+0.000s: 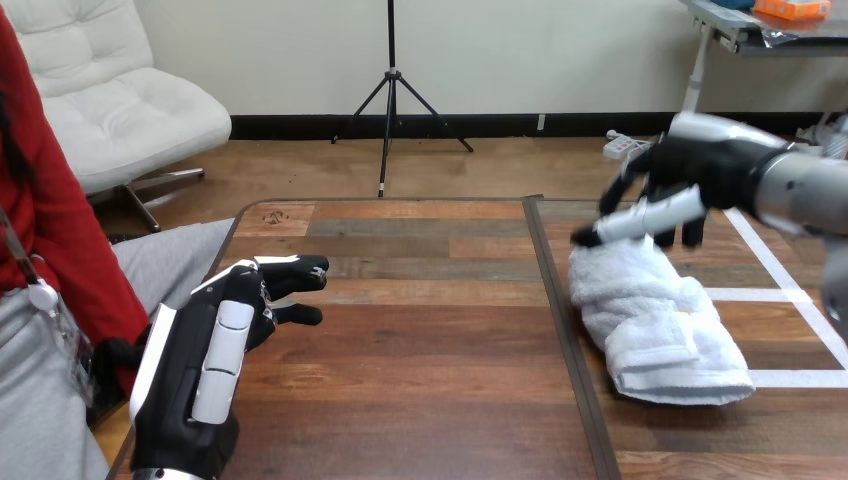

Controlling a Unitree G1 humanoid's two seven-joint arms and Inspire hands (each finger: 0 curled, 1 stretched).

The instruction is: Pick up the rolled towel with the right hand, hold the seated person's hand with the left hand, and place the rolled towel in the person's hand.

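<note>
A white rolled towel (pixel 655 320) lies on the right part of the wooden table (pixel 440 340), its length running from far left to near right. My right hand (pixel 690 175) hovers over the towel's far end, open, with the fingers hanging down and the thumb stretched out to the left; the fingertips are at or just above the cloth and do not close round it. At the table's near left corner my left hand (pixel 215 345) is open, back up, fingers pointing right. The person's red sleeve (pixel 75 270) is close beside it on the left; its dark end lies behind my left hand.
A dark seam (pixel 562 330) splits the tabletop into a left and a right board. White tape lines (pixel 785 290) mark the right board beside the towel. The person's lap (pixel 40 420) fills the space off the table's left edge.
</note>
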